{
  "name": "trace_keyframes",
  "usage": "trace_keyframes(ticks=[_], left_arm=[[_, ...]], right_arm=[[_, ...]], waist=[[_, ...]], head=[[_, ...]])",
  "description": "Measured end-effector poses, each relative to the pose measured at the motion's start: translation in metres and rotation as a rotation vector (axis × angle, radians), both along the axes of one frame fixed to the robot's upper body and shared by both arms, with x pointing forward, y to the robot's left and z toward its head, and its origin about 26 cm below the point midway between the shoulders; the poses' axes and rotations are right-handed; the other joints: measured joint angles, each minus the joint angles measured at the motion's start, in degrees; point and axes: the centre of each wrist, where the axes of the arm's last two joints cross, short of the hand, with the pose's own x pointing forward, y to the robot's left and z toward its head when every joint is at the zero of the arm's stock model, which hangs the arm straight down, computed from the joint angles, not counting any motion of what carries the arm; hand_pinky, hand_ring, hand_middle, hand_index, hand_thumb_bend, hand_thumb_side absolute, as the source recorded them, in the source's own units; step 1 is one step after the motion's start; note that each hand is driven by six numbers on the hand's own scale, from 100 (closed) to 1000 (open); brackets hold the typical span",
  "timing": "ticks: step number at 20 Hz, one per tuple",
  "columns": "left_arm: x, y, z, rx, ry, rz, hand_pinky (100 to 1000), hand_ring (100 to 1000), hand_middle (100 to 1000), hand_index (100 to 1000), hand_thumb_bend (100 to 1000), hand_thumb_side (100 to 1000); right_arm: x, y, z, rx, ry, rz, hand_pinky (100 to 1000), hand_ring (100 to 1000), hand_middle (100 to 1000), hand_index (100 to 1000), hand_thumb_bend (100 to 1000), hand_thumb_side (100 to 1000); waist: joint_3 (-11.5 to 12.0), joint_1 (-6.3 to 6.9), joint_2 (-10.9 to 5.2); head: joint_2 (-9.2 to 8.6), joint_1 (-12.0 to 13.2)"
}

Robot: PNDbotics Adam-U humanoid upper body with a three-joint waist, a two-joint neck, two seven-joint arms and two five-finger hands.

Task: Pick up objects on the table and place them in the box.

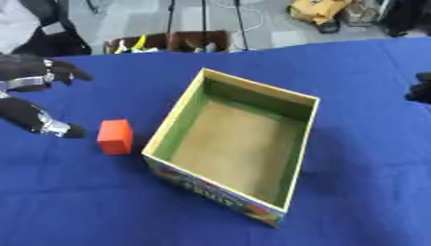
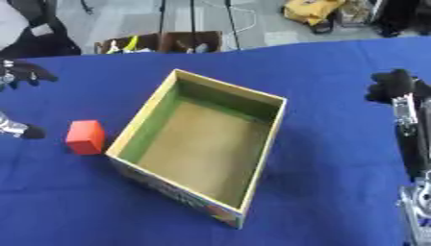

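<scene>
Block: orange-red block (image 1: 114,136) is lying on the blue worktop (image 1: 84,202), just beside the left wall of the box and apart from it by a thin strip of cloth; nothing is holding it.
Box: open cardboard box (image 1: 296,144) is sitting askew near the middle of the worktop, with green inner walls, a brown floor, pale yellow rims and a colourful print on its near outer side; its inside is showing nothing but the bare floor.
Left hand: left hand (image 1: 33,77) is reaching in from the left edge, black with silver parts, and is spreading wide, with one finger (image 1: 74,72) pointing right up above and a lower fingertip (image 1: 72,131) hanging just left of the block; whether that tip is touching the block cannot be told, and the hand is gripping nothing.
Right hand: right hand (image 2: 394,85) is showing at the right edge, well apart from the box, black, with a silver forearm running down below it; its fingers are looking bunched, but how they are standing cannot be told.
Beyond the worktop: brown carton (image 1: 172,42) with some yellow and white items in it is standing on the grey floor just past the far edge.
</scene>
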Motion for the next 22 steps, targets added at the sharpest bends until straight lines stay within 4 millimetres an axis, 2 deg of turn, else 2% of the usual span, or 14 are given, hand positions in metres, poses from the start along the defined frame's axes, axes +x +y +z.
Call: trace_keyframes(ticks=[7,8,9,12,17,22], left_arm=[[0.018,-0.008,-0.007,-0.009,0.042,0.022,684,825,903,1000,672,788],[0.021,-0.009,-0.009,-0.007,0.049,0.025,682,824,899,1000,639,846],[0.024,-0.011,-0.011,-0.007,0.056,0.027,683,824,900,1000,662,798],[0.032,-0.016,-0.014,0.003,0.068,0.033,686,820,893,1000,671,815],[0.045,-0.02,-0.037,0.038,0.118,0.055,694,820,882,1000,667,824],[0.052,-0.018,-0.051,0.069,0.144,0.074,693,819,875,992,666,822]], right_arm=[[0.0,0.001,0.0,-0.005,0.003,0.008,716,599,562,710,492,1000],[0.0,0.001,0.0,-0.005,0.003,0.009,717,599,562,710,484,1000],[0.0,0.001,0.0,-0.006,0.002,0.01,717,599,562,710,492,1000],[0.0,0.001,0.0,-0.007,0.002,0.011,717,600,562,710,492,1000],[0.001,0.002,0.001,-0.008,-0.001,0.013,717,600,562,711,490,1000],[0.001,0.002,0.001,-0.009,-0.003,0.015,718,600,562,711,489,1000]], waist=[[-0.8,0.43,0.31],[-1.0,0.47,0.33],[-1.1,0.53,0.34],[-1.6,0.69,0.42],[-2.2,0.69,0.68],[-2.3,0.73,0.93]], head=[[-0.5,1.1],[-0.51,1.3],[-0.52,1.4],[-0.54,2.0],[-0.77,2.6],[-0.76,2.9]])
